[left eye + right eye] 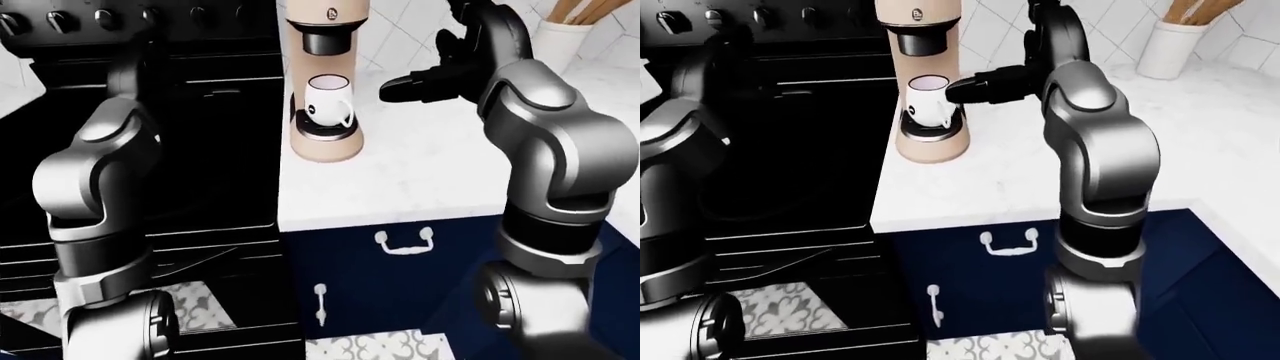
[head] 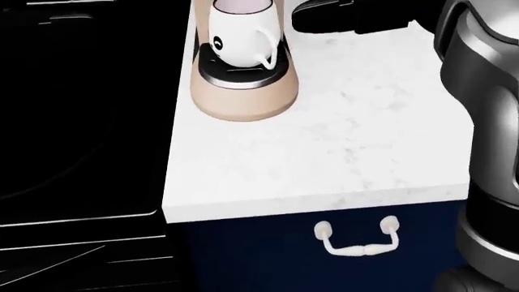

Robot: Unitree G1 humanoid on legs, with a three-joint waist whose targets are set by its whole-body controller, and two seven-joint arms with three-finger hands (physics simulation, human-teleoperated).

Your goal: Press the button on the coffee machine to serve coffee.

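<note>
Reaching toward the coffee machine [image 1: 325,82] at the countertop's [image 2: 341,152] left edge.
Right hand [image 1: 420,84] empty, fingers extended, beside the mug [image 1: 328,100], below the button [image 1: 331,13].

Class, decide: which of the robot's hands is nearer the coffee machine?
Right. The right hand hovers just right of the coffee machine, level with its mug. The left hand isn't visible; its arm hangs far left, before the stove.

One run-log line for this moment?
right hand: beside coffee machine, fingers pointing at it | button: not touched | mug: under spout | left hand: unseen
</note>
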